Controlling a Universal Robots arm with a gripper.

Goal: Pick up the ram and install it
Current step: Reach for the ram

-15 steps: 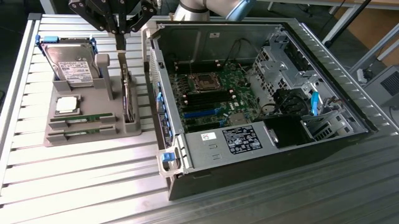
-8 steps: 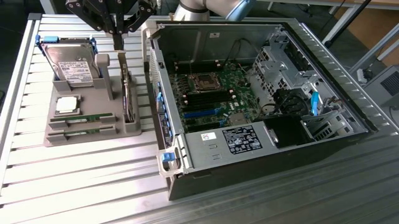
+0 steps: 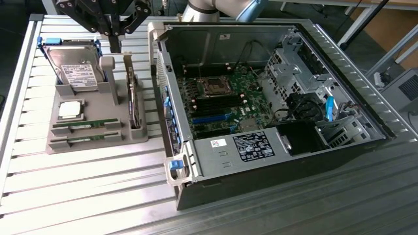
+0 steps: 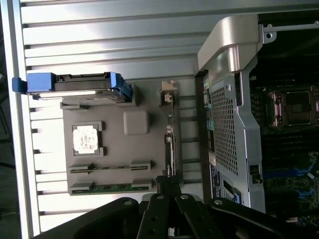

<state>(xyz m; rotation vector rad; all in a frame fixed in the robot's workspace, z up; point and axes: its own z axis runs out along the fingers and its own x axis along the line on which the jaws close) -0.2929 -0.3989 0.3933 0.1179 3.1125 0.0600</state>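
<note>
Black gripper (image 4: 169,185), clenched, holding nothing, hovers above grey slotted holder tray (image 3: 98,108) on ribbed metal bench (image 3: 78,196). Long thin green ram stick (image 3: 83,138) sits in tray slot nearest exterior camera, identical twin stick (image 3: 85,124) just beside. Likely light, stiff, fragile; pinch flat faces mid-length.
</note>
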